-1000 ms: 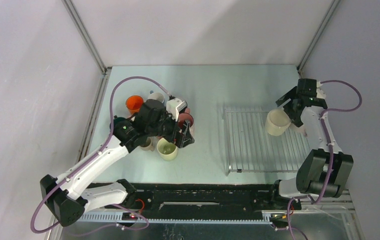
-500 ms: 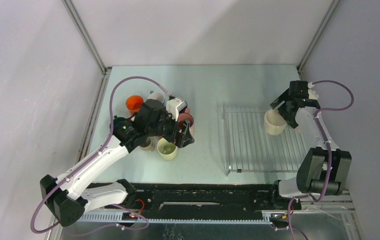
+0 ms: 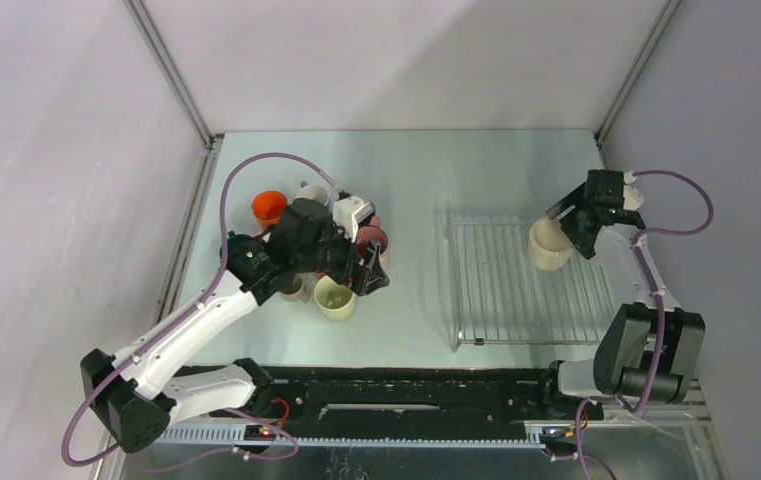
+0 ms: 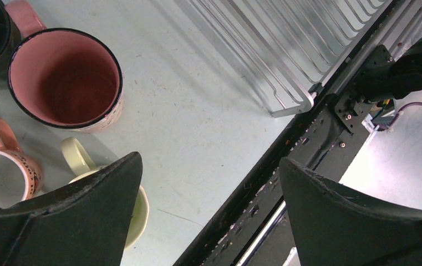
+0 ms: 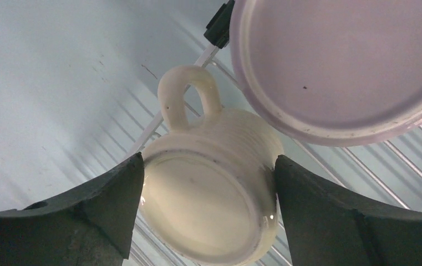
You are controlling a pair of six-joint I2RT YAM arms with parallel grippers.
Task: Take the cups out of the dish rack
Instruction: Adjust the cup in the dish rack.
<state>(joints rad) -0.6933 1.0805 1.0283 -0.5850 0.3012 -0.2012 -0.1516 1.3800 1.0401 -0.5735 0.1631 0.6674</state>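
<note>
Right wrist view: right jaws have come down astride the upturned cream mug (image 5: 208, 221) on the dish rack (image 3: 496, 290), with a lilac mug (image 5: 336, 61) just beside it. They are narrowing, but I cannot tell whether they grip yet. Left jaws hang spread over unloaded mugs (image 3: 336, 298) near the left edge of the bench (image 3: 416, 180).

Cream ribbed mug (image 5: 208, 213), lilac mug (image 5: 341, 61) (pink mug (image 4: 64, 83), black-rimmed).
</note>
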